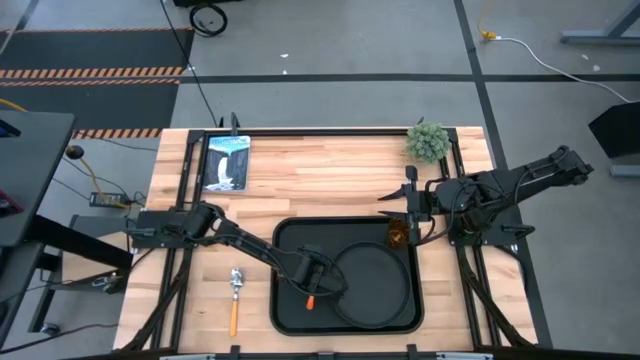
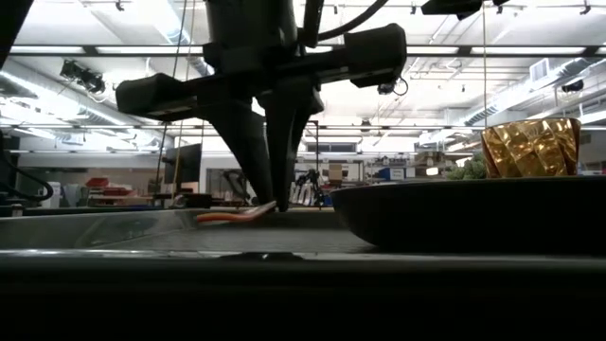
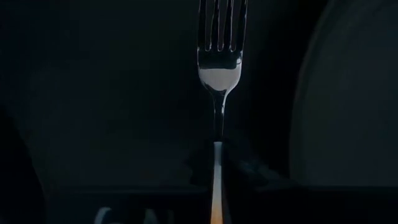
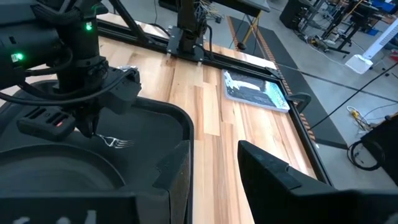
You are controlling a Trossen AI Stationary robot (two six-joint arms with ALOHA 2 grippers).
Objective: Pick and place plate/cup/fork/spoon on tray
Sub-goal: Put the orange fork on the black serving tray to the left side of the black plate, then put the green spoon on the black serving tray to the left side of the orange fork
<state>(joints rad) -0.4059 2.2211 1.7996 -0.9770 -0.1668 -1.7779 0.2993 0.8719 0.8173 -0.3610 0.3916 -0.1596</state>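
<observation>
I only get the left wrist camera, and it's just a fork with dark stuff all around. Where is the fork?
Observer: The fork is in the left gripper, down at the tray, just left of the plate.
Operator: Where's the spoon?
Observer: The spoon lies on the wooden table, left of the tray.
Operator: And the cup?
Observer: The cup stands at the tray's far right corner, near the open right gripper.

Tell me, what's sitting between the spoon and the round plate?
In the high view, a strip of bare table, then the tray edge, then the left gripper holding the fork on the tray floor, lie between the spoon and the plate.
</observation>
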